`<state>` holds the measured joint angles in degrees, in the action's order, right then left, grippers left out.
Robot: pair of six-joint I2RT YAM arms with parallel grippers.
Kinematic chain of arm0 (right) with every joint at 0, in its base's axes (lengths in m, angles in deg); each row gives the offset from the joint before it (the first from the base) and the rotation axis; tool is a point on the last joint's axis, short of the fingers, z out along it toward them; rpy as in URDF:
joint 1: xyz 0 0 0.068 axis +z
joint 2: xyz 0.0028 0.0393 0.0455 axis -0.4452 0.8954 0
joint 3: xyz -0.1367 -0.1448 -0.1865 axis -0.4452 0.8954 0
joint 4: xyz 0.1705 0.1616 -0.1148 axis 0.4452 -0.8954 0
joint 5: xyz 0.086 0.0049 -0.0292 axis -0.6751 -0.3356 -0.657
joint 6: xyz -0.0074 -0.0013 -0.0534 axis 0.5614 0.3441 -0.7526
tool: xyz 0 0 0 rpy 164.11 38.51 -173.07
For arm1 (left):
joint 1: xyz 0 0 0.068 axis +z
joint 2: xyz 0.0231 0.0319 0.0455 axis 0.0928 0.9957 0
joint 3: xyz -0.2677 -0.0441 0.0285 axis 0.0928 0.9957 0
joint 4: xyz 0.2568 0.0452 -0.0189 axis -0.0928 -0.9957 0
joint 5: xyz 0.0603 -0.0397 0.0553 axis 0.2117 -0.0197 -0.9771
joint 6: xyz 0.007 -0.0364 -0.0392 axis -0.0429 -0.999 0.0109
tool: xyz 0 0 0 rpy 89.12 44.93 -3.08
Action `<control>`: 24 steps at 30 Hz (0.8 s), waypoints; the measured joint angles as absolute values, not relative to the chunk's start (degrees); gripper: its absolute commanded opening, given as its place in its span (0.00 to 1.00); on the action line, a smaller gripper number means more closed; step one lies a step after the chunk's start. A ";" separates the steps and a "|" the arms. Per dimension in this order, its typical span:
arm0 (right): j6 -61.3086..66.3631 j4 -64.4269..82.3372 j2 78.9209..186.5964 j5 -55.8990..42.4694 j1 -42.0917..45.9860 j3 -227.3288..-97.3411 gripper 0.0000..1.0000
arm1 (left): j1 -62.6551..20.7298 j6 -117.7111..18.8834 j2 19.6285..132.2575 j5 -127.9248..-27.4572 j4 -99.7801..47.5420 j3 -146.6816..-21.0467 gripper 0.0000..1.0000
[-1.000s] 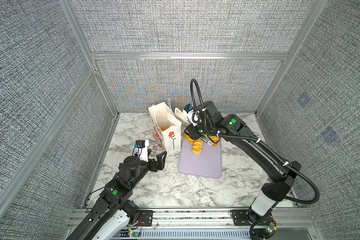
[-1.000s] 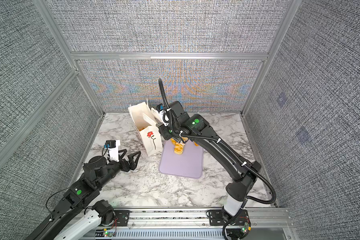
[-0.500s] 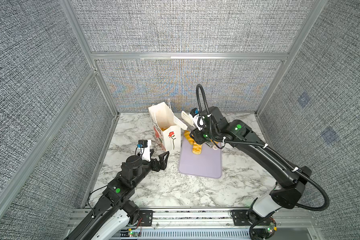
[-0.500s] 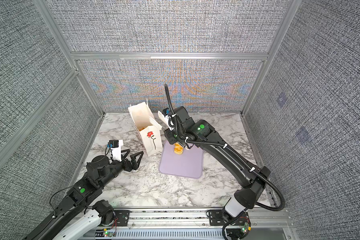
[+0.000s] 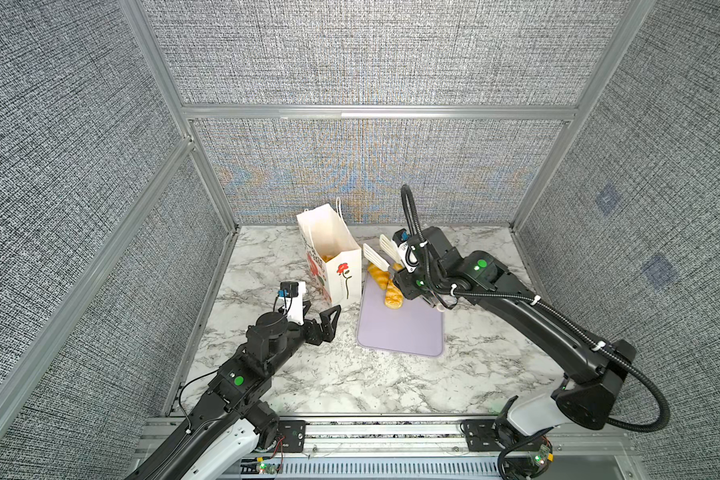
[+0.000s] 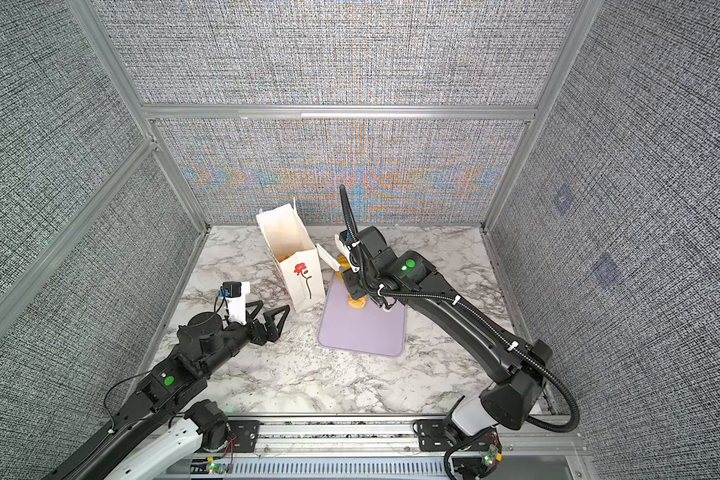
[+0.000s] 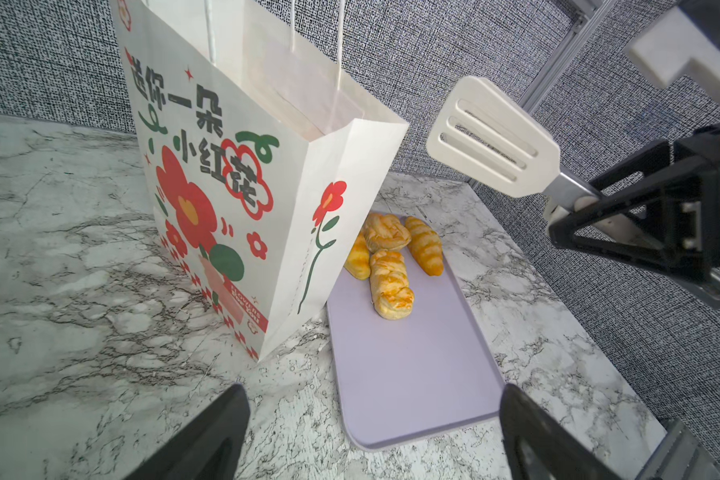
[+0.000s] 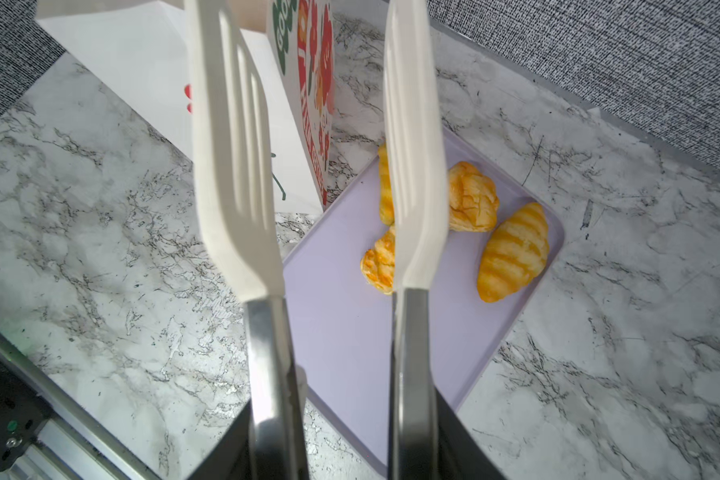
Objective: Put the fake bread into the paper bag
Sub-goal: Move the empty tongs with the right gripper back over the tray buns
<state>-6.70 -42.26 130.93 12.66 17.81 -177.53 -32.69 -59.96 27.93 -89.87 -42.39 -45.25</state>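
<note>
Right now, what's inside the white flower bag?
A little golden fake bread shows deep down inside the paper bag. The bag's walls hide the rest of the inside, so how many pieces are in there cannot be told.

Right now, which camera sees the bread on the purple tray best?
The left wrist view: all four pieces of bread show clearly on the tray. In the right wrist view the tongs cover parts of two. In both top views they are small and partly behind the right arm.
</note>
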 measured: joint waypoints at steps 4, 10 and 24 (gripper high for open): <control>-5.81 -42.35 129.99 13.71 17.29 -173.96 0.49 | -32.96 -60.25 28.06 -89.67 -42.07 -44.59 0.96; -3.91 -42.72 129.14 15.26 16.74 -169.24 0.49 | -33.39 -60.95 28.17 -89.67 -41.65 -44.11 0.95; 3.31 -44.71 129.10 15.72 16.41 -158.66 0.51 | -34.29 -62.41 28.61 -89.65 -40.03 -42.30 0.95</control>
